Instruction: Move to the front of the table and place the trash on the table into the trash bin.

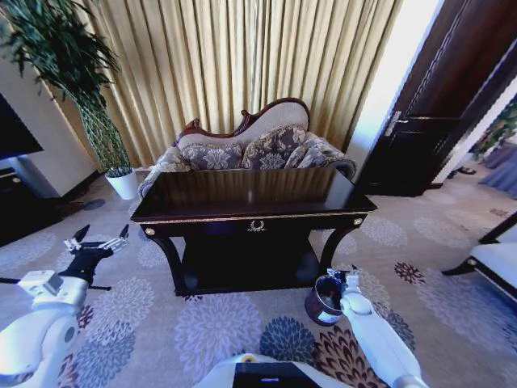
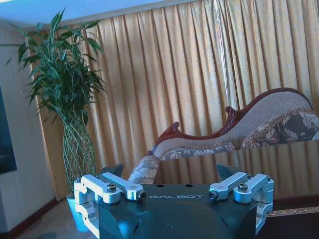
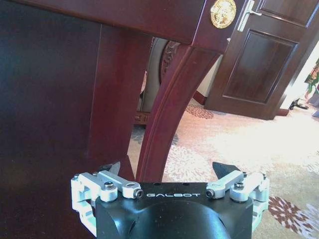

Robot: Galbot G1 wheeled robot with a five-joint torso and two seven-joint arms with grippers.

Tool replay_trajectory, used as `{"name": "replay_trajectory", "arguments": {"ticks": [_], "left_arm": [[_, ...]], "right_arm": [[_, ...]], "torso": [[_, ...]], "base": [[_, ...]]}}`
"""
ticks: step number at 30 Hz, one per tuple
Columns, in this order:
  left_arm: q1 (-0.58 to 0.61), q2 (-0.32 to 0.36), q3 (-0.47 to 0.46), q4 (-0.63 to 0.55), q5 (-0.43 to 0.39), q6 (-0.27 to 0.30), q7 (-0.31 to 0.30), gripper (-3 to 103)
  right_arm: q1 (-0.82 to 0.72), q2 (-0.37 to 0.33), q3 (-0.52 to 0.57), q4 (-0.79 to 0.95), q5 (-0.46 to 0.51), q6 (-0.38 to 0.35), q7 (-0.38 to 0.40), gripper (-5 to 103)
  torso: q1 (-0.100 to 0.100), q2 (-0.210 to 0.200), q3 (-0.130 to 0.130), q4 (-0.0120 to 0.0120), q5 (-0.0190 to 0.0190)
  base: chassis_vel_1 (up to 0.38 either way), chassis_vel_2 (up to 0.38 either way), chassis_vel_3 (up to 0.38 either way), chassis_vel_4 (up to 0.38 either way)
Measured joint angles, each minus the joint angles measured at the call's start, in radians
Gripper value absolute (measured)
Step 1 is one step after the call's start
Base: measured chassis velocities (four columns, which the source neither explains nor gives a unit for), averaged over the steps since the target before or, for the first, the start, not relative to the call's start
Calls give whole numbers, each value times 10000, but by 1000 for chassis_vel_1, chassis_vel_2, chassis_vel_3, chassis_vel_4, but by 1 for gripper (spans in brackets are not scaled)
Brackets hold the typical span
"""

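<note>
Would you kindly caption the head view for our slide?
Right gripper open over the trash bin beside the table; left gripper open.

Dark, glossy table [image 1: 250, 194] with gold trim, a gold emblem at front centre, curved legs and a lower shelf; stood on the patterned carpet. Small round dark bin [image 1: 323, 301] upright on the floor just beside the table's front right leg.

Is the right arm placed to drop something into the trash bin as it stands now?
Probably yes. The right gripper hangs open right beside the rim of the trash bin, by the table's front right leg, and nothing lies between them. It holds nothing, though. The left gripper is open, out to the left.
</note>
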Motion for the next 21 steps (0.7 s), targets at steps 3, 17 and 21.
{"name": "replay_trajectory", "arguments": {"ticks": [3,17,21], "left_arm": [[12,-2,-3,31,255,-100,72,100],[4,-118,-90,19,-410,-40,49,100],[-35,-70,-234,-86,-892,142,30,100]], "right_arm": [[-135,-16,32,144,53,-5,0,100],[-1763,-698,800,5685,2236,-2309,20,100],[-2521,-1248,1353,8693,2955,-2989,272,100]], "torso": [[0,0,0,1,1],[0,1,-1,3,-1],[0,1,-1,0,-3]], "base": [[0,0,0,0],[0,0,0,0],[0,0,0,0]]}}
